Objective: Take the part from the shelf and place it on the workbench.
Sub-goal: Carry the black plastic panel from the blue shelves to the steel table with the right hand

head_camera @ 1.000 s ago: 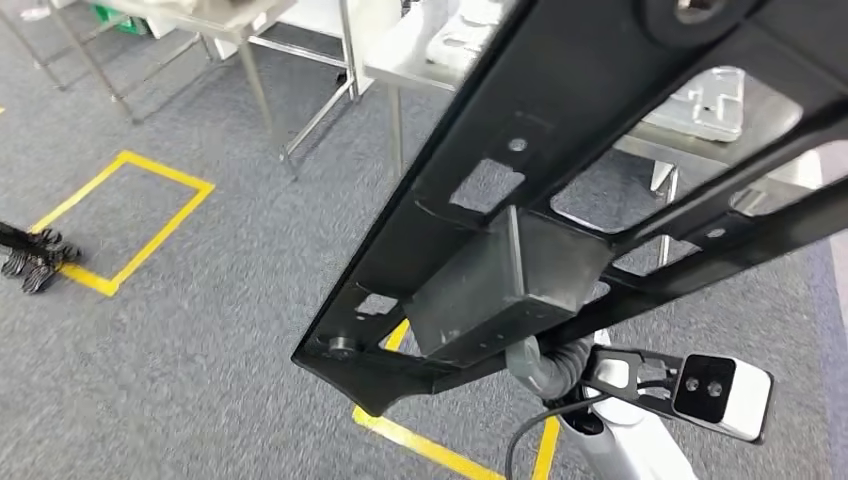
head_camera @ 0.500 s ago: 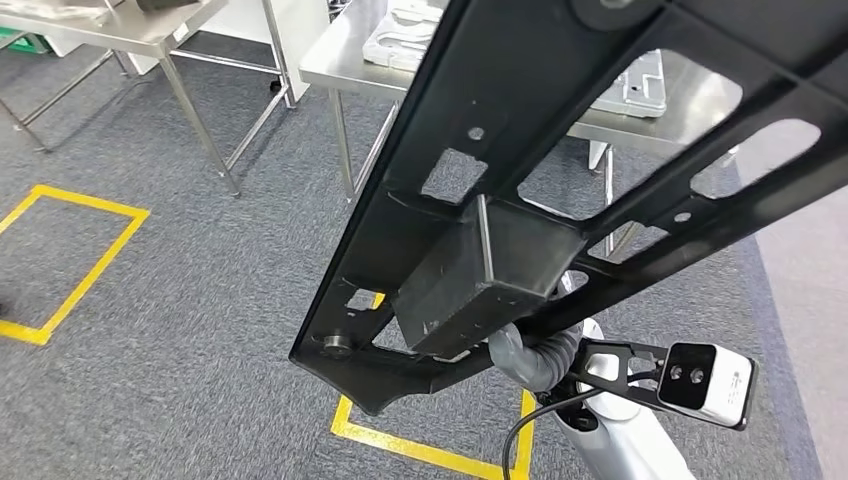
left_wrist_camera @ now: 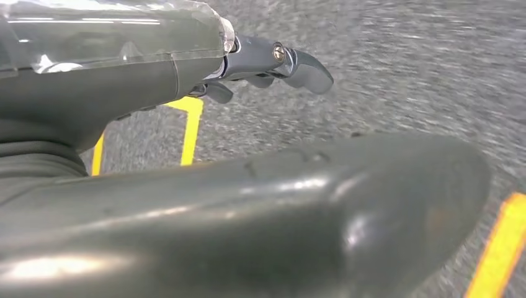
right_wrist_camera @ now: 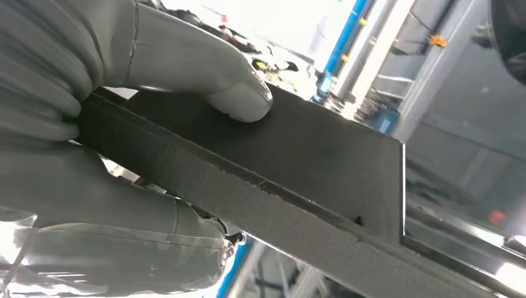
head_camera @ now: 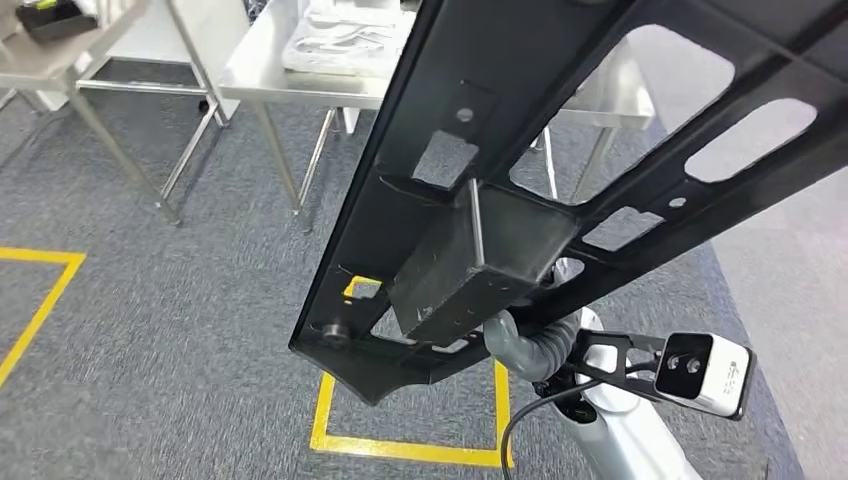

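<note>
The part [head_camera: 600, 150], a long black metal frame with cut-out windows and a box section, is already off the shelf and carried high, slanting across the head view above the grey carpet. On the left, the left hand [left_wrist_camera: 273, 62] hangs over the floor with fingers loosely curled, holding nothing. Further ahead stands a steel worktop [head_camera: 300, 85] with pale trays on it, still well apart from the part. On the right, the right hand [right_wrist_camera: 124, 112] clamps the part's edge, thumb on top. Setting it down remains.
</note>
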Robot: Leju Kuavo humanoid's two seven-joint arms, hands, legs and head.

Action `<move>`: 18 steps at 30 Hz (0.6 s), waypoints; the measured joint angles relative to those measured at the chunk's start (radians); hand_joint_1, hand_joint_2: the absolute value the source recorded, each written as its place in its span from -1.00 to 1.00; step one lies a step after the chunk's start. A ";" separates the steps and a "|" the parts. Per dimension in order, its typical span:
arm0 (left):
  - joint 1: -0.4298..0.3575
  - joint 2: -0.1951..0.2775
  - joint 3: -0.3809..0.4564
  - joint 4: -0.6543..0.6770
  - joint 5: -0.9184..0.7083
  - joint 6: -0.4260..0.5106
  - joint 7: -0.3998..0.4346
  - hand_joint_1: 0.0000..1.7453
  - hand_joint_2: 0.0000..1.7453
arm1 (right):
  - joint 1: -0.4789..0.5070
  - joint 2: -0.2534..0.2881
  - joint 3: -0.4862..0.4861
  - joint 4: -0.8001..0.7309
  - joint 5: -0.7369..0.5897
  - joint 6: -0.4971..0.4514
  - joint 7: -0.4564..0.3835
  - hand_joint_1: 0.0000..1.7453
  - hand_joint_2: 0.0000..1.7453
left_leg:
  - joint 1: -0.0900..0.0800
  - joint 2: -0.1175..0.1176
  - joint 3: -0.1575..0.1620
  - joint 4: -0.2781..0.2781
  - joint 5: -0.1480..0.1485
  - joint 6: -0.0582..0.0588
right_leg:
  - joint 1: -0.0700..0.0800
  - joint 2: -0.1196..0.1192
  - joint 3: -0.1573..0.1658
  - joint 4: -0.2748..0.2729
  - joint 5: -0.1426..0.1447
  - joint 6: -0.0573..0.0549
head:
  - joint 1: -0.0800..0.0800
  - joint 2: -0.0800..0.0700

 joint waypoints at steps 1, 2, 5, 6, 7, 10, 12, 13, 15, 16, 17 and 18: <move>0.001 0.000 0.000 0.000 0.001 0.000 0.000 -1.00 -1.00 | -0.003 0.001 0.001 0.002 0.000 0.000 -0.001 0.94 1.00 | 0.002 -0.029 -0.021 0.047 -0.026 -0.004 | -0.004 0.012 0.005 -0.006 0.003 -0.002 | 0.000 0.000; 0.002 0.001 0.001 0.000 0.002 0.000 0.000 -1.00 -1.00 | -0.005 0.002 0.003 0.004 -0.001 -0.001 -0.001 0.94 1.00 | 0.003 -0.054 -0.052 0.111 -0.057 -0.007 | -0.003 0.024 0.005 -0.007 0.003 -0.005 | 0.000 0.000; 0.010 0.002 0.004 0.000 0.003 0.001 0.000 -1.00 -1.00 | -0.003 0.003 0.008 0.014 -0.002 -0.002 -0.003 0.94 1.00 | 0.005 -0.075 -0.125 0.237 -0.086 -0.014 | -0.003 0.065 0.005 -0.002 0.001 -0.007 | 0.000 0.000; 0.010 0.002 0.005 0.000 0.003 0.001 0.000 -1.00 -1.00 | -0.002 0.003 0.010 0.017 -0.002 -0.002 -0.004 0.94 1.00 | 0.006 -0.077 -0.119 0.211 -0.058 -0.015 | -0.003 0.080 0.005 0.002 -0.001 -0.005 | 0.000 0.000; 0.010 0.002 0.005 0.000 0.003 0.001 0.000 -1.00 -1.00 | -0.002 0.003 0.012 0.019 -0.002 -0.002 -0.006 0.94 1.00 | 0.008 -0.085 -0.096 0.150 -0.016 -0.015 | -0.004 0.094 0.005 0.007 -0.004 -0.002 | 0.000 0.000; 0.007 0.003 0.005 0.000 0.004 0.000 0.000 -1.00 -1.00 | -0.003 0.003 0.014 0.022 -0.003 -0.004 -0.013 0.94 1.00 | 0.012 -0.138 -0.027 -0.008 0.047 -0.006 | -0.006 0.129 -0.001 0.024 -0.012 0.011 | 0.000 0.000; 0.007 0.003 0.005 0.000 0.004 -0.001 0.000 -1.00 -1.00 | -0.003 0.003 0.015 0.022 -0.003 -0.007 -0.015 0.94 1.00 | 0.008 -0.137 -0.021 -0.020 0.046 0.005 | -0.009 0.148 -0.009 0.026 -0.010 0.023 | 0.000 0.000; 0.007 0.003 0.006 0.000 0.004 -0.003 0.000 -1.00 -1.00 | -0.002 0.003 0.016 0.022 -0.002 -0.011 -0.015 0.94 1.00 | 0.009 -0.128 -0.020 -0.022 0.048 0.012 | -0.010 0.151 -0.011 0.025 -0.009 0.028 | 0.000 0.000; 0.004 0.003 0.006 0.000 0.005 -0.007 0.000 -1.00 -1.00 | -0.005 0.003 0.015 0.021 0.005 -0.022 -0.012 0.94 1.00 | 0.012 -0.111 -0.016 -0.031 0.053 0.026 | -0.008 0.116 -0.025 0.055 -0.030 0.038 | 0.000 0.000; 0.003 0.003 0.006 0.000 0.005 -0.009 0.000 -1.00 -1.00 | -0.007 0.003 0.015 0.020 0.010 -0.029 -0.009 0.94 1.00 | 0.014 -0.103 -0.015 -0.035 0.055 0.032 | -0.008 0.086 -0.046 0.098 -0.056 0.042 | 0.000 0.000; 0.004 0.003 0.006 0.000 0.005 -0.011 0.000 -1.00 -1.00 | -0.009 0.003 0.016 0.020 0.014 -0.036 -0.005 0.94 1.00 | 0.013 -0.096 -0.014 -0.036 0.054 0.035 | -0.009 0.058 -0.077 0.161 -0.088 0.046 | 0.000 0.000; 0.006 0.003 0.006 0.000 0.005 -0.014 0.000 -1.00 -1.00 | -0.011 0.004 0.016 0.020 0.017 -0.043 0.000 0.94 1.00 | 0.012 -0.088 -0.014 -0.036 0.054 0.036 | -0.013 0.044 -0.112 0.230 -0.117 0.050 | 0.000 0.000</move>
